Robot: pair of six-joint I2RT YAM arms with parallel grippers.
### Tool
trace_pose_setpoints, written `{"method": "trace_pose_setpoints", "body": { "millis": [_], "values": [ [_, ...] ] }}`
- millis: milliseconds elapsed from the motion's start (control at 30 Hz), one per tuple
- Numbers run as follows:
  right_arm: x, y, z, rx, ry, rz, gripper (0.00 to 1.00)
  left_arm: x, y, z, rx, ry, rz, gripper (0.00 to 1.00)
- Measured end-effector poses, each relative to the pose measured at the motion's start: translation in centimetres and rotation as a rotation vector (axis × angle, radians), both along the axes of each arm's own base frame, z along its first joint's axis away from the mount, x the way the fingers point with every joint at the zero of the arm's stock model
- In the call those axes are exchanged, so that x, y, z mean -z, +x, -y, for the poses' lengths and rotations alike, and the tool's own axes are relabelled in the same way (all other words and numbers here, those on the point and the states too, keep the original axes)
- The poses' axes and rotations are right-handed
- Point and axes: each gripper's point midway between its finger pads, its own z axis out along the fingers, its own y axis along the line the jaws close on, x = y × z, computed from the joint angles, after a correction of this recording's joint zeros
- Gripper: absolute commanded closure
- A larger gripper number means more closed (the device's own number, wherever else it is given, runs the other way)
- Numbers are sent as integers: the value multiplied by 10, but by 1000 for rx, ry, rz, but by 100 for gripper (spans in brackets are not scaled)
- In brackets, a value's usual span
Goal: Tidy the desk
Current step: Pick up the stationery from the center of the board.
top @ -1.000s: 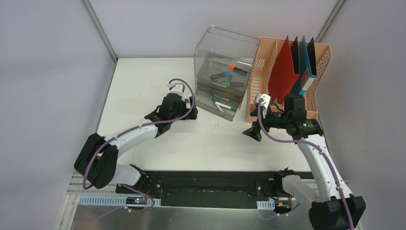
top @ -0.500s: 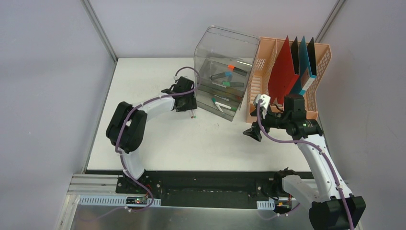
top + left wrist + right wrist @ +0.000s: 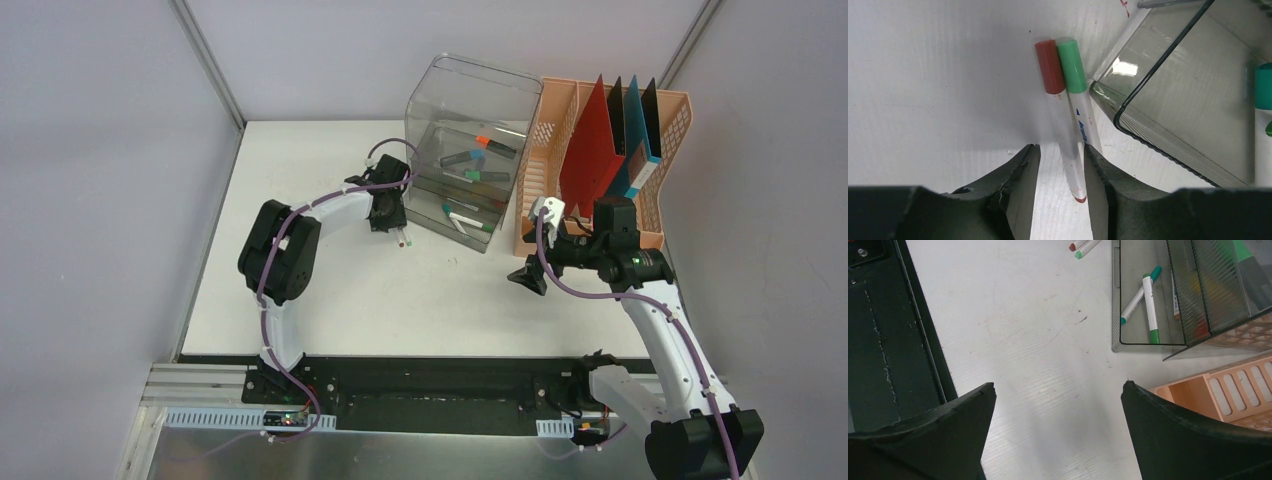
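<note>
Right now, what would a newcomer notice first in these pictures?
The red folder standing in the peach file rack at the far right stands out most. Beside it sits a clear drawer unit holding markers. At that unit's corner, the left tool is closing over a red-capped marker and a green-capped marker lying side by side on the desk.

one desk (image 3: 300,170), two loose markers (image 3: 1080,120), one organizer (image 3: 465,100), four folders (image 3: 590,150)

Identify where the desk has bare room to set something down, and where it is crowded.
Bare: the far-left desk corner, and the middle between left arm and right arm, before the organizer. Crowded: the far right half, where organizer, basket, markers and left gripper cluster.
</note>
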Motion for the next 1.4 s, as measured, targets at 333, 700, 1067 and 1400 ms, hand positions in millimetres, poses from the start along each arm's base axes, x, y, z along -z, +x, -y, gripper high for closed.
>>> {"method": "trace_pose_setpoints", "body": {
  "millis": [333, 700, 1067, 1400],
  "values": [
    [0, 0, 0, -1, -1, 2, 1, 6, -5, -4, 10, 26, -29, 71],
    [0, 0, 0, -2, -1, 2, 1, 9, -6, -20, 55, 125, -24, 89],
    [0, 0, 0, -2, 1, 2, 1, 6, -18, -37, 75, 190, -17, 100],
    [-8, -10, -10, -46, 78, -42, 1, -42, -61, -47, 91, 60, 129, 100]
  ]
}}
